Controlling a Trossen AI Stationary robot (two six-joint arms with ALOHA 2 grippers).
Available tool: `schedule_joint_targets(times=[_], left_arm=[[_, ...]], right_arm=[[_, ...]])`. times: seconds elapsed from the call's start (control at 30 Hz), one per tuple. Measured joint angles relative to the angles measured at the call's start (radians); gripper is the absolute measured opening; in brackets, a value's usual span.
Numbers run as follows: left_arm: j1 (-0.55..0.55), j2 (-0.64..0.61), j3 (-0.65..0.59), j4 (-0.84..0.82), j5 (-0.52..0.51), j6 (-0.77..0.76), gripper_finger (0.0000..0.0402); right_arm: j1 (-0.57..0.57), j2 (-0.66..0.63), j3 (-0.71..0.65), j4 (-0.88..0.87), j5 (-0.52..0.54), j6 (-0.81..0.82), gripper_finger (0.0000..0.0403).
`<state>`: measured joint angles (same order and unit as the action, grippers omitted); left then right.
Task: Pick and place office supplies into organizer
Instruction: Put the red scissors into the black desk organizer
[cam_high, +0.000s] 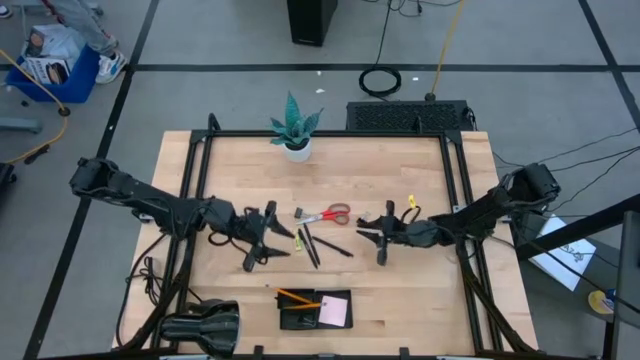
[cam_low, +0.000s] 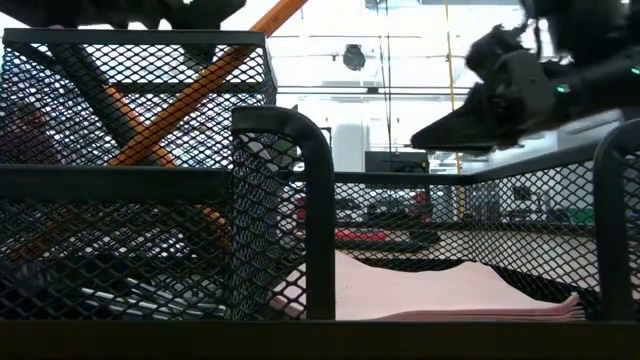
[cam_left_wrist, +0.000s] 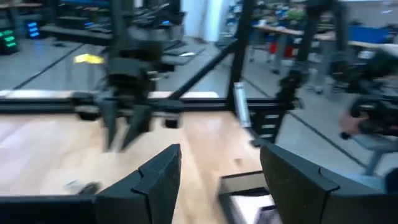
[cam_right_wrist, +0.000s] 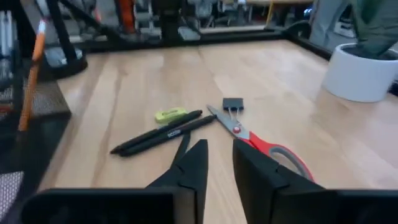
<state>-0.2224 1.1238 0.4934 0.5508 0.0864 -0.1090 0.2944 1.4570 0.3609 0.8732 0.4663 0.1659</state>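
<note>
The red-handled scissors (cam_high: 327, 215), three black pens (cam_high: 316, 246), a small yellow piece (cam_right_wrist: 170, 114) and a black clip (cam_right_wrist: 232, 104) lie flat on the wooden table's middle. The black mesh organizer (cam_high: 300, 320) stands at the near edge and holds orange pencils (cam_high: 297, 297) and a pink note pad (cam_high: 335, 312). My left gripper (cam_high: 283, 242) hovers open just left of the pens, pointing level. My right gripper (cam_high: 363, 229) hovers right of the scissors, its fingers (cam_right_wrist: 199, 163) a narrow gap apart with nothing between them.
A potted teal plant (cam_high: 295, 132) stands at the table's far edge. A black rounded object (cam_high: 200, 325) sits at the near left corner. Black frame rails (cam_high: 196, 190) run along the table's sides. Bare wood lies between the supplies and the organizer.
</note>
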Motion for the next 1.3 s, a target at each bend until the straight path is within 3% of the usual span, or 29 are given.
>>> schedule_joint_targets(times=[0.33,0.4,0.53,0.77,0.97,1.3], left_arm=[[0.195,-0.093,0.0,-0.105,-0.008,-0.026,0.0225],[0.226,-0.111,0.0,-0.114,-0.007,0.0,0.0225],[0.292,-0.14,0.0,-0.167,0.0,0.029,0.0225],[0.36,-0.144,0.0,-0.157,0.051,-0.044,0.0225],[0.378,-0.144,0.0,-0.144,0.045,-0.053,0.0225],[0.379,-0.144,0.0,-0.119,0.045,-0.05,0.0225]], right_arm=[[-0.15,-0.007,0.337,-0.705,-0.176,-0.057,0.0128],[-0.169,-0.008,0.373,-0.743,-0.197,-0.105,0.0129],[-0.188,-0.007,0.401,-0.81,-0.345,-0.226,0.0122],[-0.292,0.004,0.455,-0.95,-0.341,-0.227,0.0108],[-0.358,0.011,0.516,-0.968,-0.421,-0.217,0.0106],[-0.406,0.202,0.652,-1.129,-0.493,-0.261,0.0106]])
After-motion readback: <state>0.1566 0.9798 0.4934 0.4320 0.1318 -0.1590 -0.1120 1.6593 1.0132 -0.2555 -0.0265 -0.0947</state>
